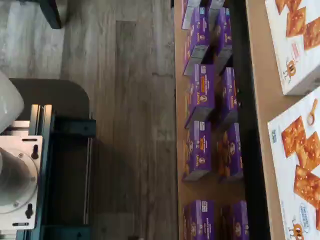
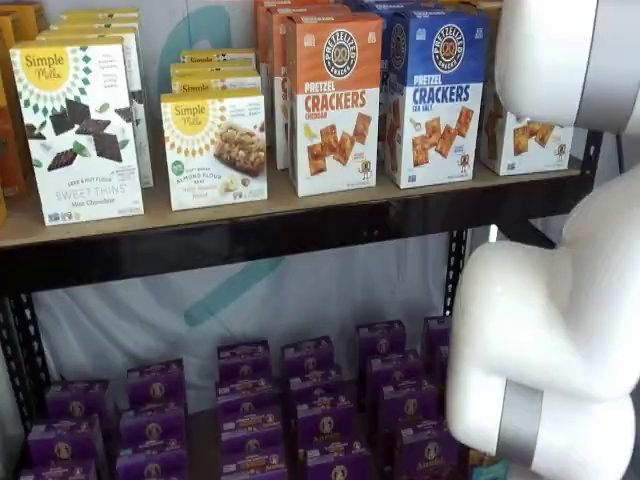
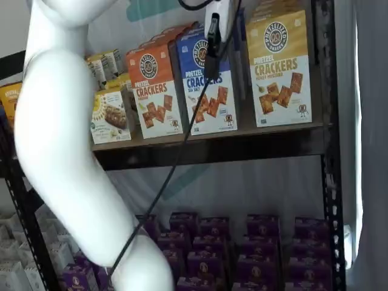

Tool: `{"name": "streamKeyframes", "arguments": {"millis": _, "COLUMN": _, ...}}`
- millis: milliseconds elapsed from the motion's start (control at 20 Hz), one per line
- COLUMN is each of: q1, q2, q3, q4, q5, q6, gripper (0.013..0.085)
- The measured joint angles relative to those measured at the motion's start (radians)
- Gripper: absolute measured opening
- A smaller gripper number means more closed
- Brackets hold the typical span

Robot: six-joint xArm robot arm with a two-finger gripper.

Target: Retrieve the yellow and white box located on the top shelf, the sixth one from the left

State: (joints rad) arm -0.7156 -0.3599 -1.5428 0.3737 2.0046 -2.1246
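The yellow and white box [image 3: 280,66] stands upright at the right end of the top shelf [image 3: 242,138], next to the blue carton. In a shelf view only its white lower part [image 2: 525,140] shows, behind my white arm. My gripper [image 3: 212,66] hangs from the top edge with a cable beside it, in front of the blue carton and left of the yellow and white box. Its black fingers show side-on, so no gap can be judged, and it holds nothing. The wrist view shows white carton fronts with cracker pictures [image 1: 295,45] on the tan board [image 1: 265,105].
An orange carton [image 2: 335,100] and a blue carton [image 2: 435,95] stand left of the target, with Simple Mills boxes [image 2: 80,130] further left. Purple boxes [image 2: 300,400] fill the lower shelf. A black upright [image 3: 327,151] stands right of the target. My white arm [image 2: 550,330] blocks part of a shelf view.
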Motion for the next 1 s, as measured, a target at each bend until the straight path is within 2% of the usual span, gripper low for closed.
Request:
{"name": "streamKeyframes", "arguments": {"millis": 150, "q1": 0.032, "q2": -0.023, "q3": 0.019, "q4": -0.067, "q5": -0.042, "q6": -0.005, "gripper": 0.0850}}
{"name": "streamKeyframes", "arguments": {"millis": 300, "q1": 0.029, "q2": -0.033, "q3": 0.030, "q4": -0.069, "q5": -0.051, "q6": -0.008, "gripper": 0.0850}}
{"name": "streamKeyframes", "arguments": {"millis": 450, "q1": 0.010, "q2": -0.047, "q3": 0.048, "q4": -0.039, "q5": -0.074, "q6": -0.015, "gripper": 0.0850}}
{"name": "streamKeyframes", "arguments": {"millis": 600, "q1": -0.032, "q2": -0.055, "q3": 0.059, "q4": 0.033, "q5": -0.097, "q6": -0.023, "gripper": 0.0850}}
{"name": "streamKeyframes", "arguments": {"millis": 750, "q1": -0.092, "q2": -0.066, "q3": 0.077, "q4": 0.148, "q5": -0.125, "q6": -0.027, "gripper": 0.0850}}
{"name": "streamKeyframes", "arguments": {"millis": 900, "q1": -0.144, "q2": -0.104, "q3": 0.137, "q4": 0.264, "q5": -0.207, "q6": -0.036, "gripper": 0.0850}}
{"name": "streamKeyframes", "arguments": {"millis": 1000, "q1": -0.162, "q2": -0.119, "q3": 0.160, "q4": 0.313, "q5": -0.249, "q6": -0.041, "gripper": 0.0850}}
